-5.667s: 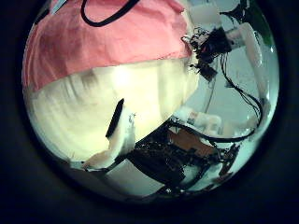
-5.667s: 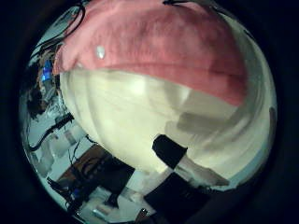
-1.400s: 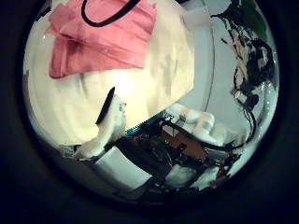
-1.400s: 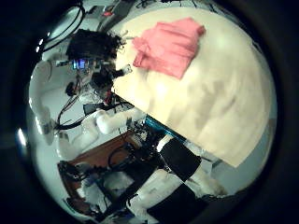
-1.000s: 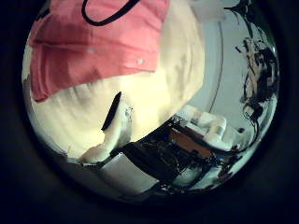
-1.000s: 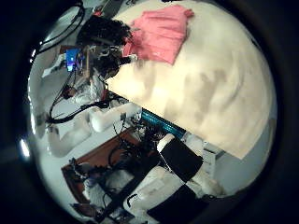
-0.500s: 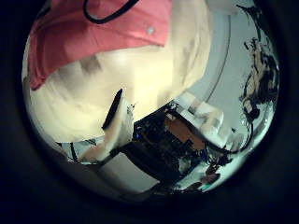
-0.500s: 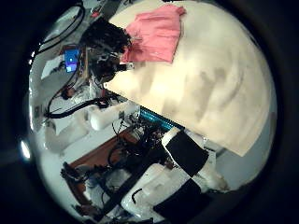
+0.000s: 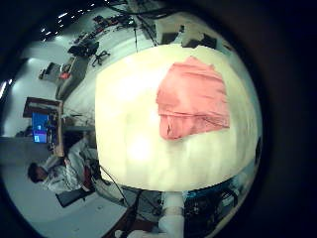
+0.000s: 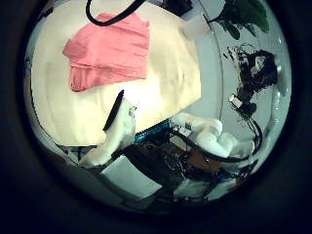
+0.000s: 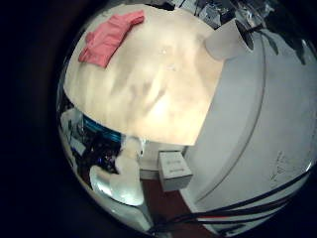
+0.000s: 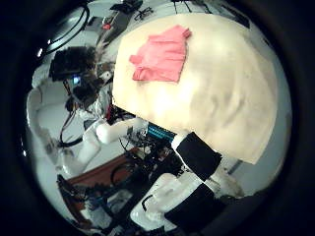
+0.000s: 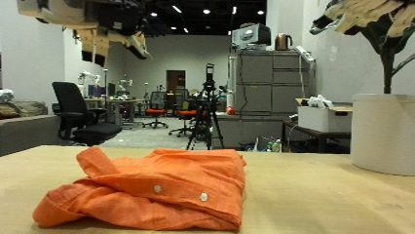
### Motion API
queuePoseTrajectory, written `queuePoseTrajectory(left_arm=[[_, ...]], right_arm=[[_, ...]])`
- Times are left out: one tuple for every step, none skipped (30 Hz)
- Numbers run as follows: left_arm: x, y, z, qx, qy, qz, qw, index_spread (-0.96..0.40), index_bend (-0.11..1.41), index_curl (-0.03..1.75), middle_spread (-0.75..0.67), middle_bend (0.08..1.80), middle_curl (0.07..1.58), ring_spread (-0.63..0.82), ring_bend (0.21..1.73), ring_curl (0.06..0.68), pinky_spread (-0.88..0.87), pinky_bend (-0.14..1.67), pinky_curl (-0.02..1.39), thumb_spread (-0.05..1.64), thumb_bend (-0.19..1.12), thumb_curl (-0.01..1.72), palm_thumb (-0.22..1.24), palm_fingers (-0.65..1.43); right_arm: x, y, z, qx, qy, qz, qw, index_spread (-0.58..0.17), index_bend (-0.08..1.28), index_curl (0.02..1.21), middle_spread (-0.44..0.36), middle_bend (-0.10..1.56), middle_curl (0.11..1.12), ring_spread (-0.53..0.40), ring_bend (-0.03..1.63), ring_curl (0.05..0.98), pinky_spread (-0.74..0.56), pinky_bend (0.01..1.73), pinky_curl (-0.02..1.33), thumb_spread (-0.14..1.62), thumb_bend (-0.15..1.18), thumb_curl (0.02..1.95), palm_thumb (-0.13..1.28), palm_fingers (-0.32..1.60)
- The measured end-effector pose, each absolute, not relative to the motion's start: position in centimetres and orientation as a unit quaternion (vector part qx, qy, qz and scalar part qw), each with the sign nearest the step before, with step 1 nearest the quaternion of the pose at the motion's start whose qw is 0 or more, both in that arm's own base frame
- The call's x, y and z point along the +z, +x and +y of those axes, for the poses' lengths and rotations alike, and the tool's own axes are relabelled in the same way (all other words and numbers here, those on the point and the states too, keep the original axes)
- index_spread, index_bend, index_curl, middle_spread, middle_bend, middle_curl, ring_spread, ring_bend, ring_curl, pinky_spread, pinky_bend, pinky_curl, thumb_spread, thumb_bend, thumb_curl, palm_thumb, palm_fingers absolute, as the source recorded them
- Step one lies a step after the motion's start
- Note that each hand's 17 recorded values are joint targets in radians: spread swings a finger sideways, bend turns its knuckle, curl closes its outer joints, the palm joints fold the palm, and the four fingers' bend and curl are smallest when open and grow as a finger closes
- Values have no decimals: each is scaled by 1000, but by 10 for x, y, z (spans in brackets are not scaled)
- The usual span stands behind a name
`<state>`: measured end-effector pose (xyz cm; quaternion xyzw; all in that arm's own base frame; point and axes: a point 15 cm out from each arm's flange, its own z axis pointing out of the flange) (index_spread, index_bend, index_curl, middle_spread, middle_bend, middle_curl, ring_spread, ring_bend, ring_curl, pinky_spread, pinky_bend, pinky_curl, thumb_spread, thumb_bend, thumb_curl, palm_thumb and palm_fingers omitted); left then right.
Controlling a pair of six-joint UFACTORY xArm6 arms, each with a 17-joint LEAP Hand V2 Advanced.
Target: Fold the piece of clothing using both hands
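A white pot (image 13: 384,132) stands on the bench (image 13: 312,195) below the right robot hand (image 13: 370,15) and holds a thin-stemmed plant (image 13: 390,54). The orange shirt (image 13: 149,195) lies folded into a compact bundle on the bench, well below both hands and nearer the left robot hand (image 13: 91,19), touched by neither. Both hands hang high above the bench with fingers loose and nothing in them. Against half a second ago, the left palm's thumb-side view takes in more of the bench and the shirt fills less of it, so that hand has drawn away. Behind the bench are a black office chair (image 13: 75,112), a tripod (image 13: 206,112) and grey cabinets (image 13: 266,93), none between the hands and the shirt.
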<state>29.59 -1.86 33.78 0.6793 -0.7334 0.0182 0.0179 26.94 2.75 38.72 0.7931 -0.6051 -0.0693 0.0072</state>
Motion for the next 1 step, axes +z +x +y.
queuePoseTrajectory(left_arm=[[336,297,-17,20,682,-731,17,75,157,295,139,229,350,415,467,222,439,237,315,1221,-12,322,514,122]], right_arm=[[387,269,30,-69,794,-604,9,-312,178,304,127,185,307,273,278,234,464,440,272,1307,-13,308,598,99]])
